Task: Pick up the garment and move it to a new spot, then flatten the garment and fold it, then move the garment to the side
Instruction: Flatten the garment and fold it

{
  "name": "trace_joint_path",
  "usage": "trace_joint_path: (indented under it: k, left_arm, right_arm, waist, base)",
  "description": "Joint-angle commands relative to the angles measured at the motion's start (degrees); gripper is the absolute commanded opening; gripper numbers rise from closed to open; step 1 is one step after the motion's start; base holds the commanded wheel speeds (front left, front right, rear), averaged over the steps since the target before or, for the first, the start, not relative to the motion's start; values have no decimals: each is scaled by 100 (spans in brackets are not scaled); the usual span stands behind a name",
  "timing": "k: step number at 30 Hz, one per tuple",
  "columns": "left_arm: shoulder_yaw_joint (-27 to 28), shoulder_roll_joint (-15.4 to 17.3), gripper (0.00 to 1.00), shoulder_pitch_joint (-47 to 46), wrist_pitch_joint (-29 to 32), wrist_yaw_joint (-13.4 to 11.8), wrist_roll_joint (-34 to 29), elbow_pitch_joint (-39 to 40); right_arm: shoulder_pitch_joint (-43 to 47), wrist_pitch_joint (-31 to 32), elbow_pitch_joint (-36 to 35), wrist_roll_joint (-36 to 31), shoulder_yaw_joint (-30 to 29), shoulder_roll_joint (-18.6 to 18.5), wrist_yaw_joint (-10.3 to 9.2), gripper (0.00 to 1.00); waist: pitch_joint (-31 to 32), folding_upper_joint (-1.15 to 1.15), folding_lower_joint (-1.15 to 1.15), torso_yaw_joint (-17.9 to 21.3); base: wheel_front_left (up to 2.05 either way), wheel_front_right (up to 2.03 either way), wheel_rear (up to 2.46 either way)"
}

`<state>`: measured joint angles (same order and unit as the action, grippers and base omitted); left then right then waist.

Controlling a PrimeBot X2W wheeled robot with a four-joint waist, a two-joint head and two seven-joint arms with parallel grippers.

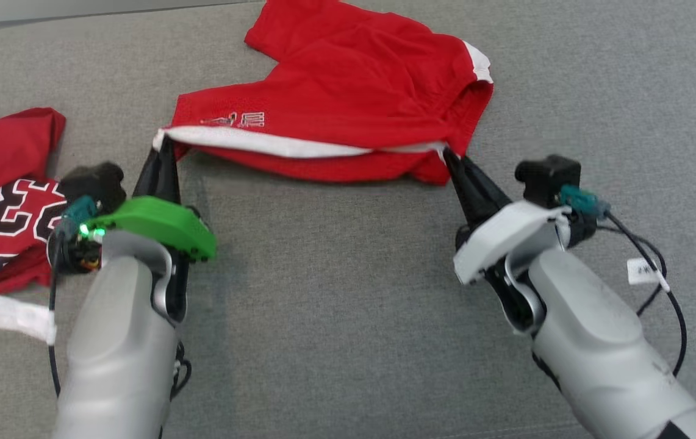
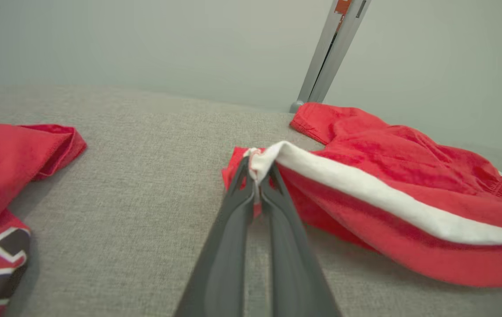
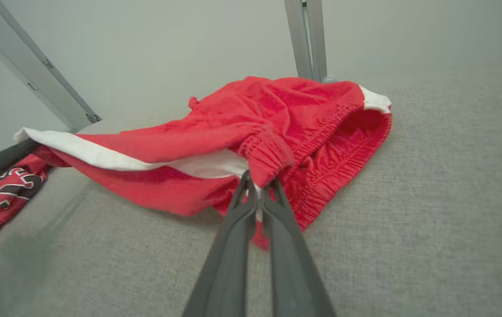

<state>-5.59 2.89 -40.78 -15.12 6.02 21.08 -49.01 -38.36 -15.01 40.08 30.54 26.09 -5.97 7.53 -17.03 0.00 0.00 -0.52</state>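
The garment (image 1: 348,97) is a pair of red shorts with a white side stripe, lying crumpled on the grey fabric surface (image 1: 335,305) at the upper middle. My left gripper (image 1: 163,141) is shut on the stripe's left end, the hem corner (image 2: 257,160). My right gripper (image 1: 448,155) is shut on the gathered waistband corner (image 3: 266,165) at the garment's right. The near edge with the white stripe (image 2: 365,189) is stretched between the two grips and raised a little off the surface. The rest of the garment (image 3: 286,105) rests behind.
A second red garment, a jersey with black and white numbers (image 1: 0,201), lies at the left edge beside my left arm. White tape (image 1: 6,317) wraps that arm's cable. Metal frame posts (image 3: 305,39) stand behind the surface, against a pale wall.
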Motion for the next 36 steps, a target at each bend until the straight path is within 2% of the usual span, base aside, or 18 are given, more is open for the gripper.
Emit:
trace_joint_path:
  k: [1, 10, 18, 22, 26, 31, 36]
  left_arm:
    - [70, 13, 0, 332, -2, 44, -44, 246]
    - [435, 16, 0, 2750, -1, 124, -331, 2223]
    - [472, 16, 0, 4043, -2, 35, -558, 3526]
    - [443, 31, 0, 4346, -2, -26, -621, 4004]
    - [425, 140, 0, 4290, 107, -60, -651, 4234]
    - [271, 350, 0, 3645, 472, 13, -676, 4162]
    - [-94, 696, 0, 2130, 1230, 99, -647, 3688]
  right_arm:
    - [353, -20, -236, 48, 23, -71, -8, 0]
    - [2673, -19, -2181, -127, -87, -268, -7, 0]
    - [4180, -21, -3378, -505, -454, -264, -7, 0]
    - [4611, 39, -3821, -616, -607, -199, -7, 0]
    - [4626, 186, -3970, -726, -618, -146, -7, 0]
    - [4222, 316, -3929, -594, -687, -70, -7, 0]
    - [3234, 327, -3669, -403, -998, 64, -7, 0]
  waist:
    - [95, 0, 0, 66]
    - [746, 0, 0, 362]
    - [912, 0, 0, 288]
    - [874, 0, 0, 248]
    - [808, 0, 0, 257]
    - [564, 0, 0, 303]
    - [-143, 0, 0, 481]
  base:
    - [0, 0, 0]
    - [0, 0, 0]
    - [0, 0, 0]
    - [0, 0, 0]
    - [0, 0, 0]
    - [0, 0, 0]
    - [0, 0, 0]
